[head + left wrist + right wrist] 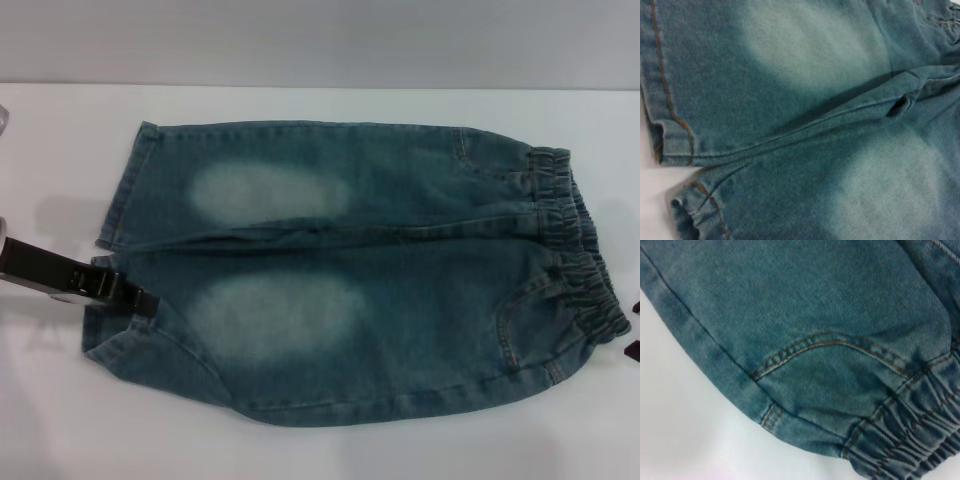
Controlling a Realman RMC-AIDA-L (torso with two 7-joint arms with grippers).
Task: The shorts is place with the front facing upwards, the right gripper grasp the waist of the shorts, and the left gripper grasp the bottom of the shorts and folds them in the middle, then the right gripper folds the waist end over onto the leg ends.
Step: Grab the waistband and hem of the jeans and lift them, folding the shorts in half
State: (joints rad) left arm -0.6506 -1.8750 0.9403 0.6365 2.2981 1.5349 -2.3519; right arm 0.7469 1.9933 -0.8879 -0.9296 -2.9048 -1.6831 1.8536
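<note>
The shorts (400,300) lie flat and front up on the white table, the two legs side by side. The waist (575,250) is at the right; the leg ends (118,190) are at the left. My left gripper (138,297) reaches in from the left and sits at the near leg's hem, by the inner corner. Its wrist view shows both hems (670,125) and the gap between the legs, with no fingers. My right gripper (634,328) shows only as two dark tips at the right edge, standing apart just off the near waist corner. Its wrist view shows the ruffled waistband (910,440) and a pocket seam (830,342).
The white table (60,420) extends around the shorts on all sides, with a grey wall behind its far edge. A pale object pokes in at the far left edge (4,120).
</note>
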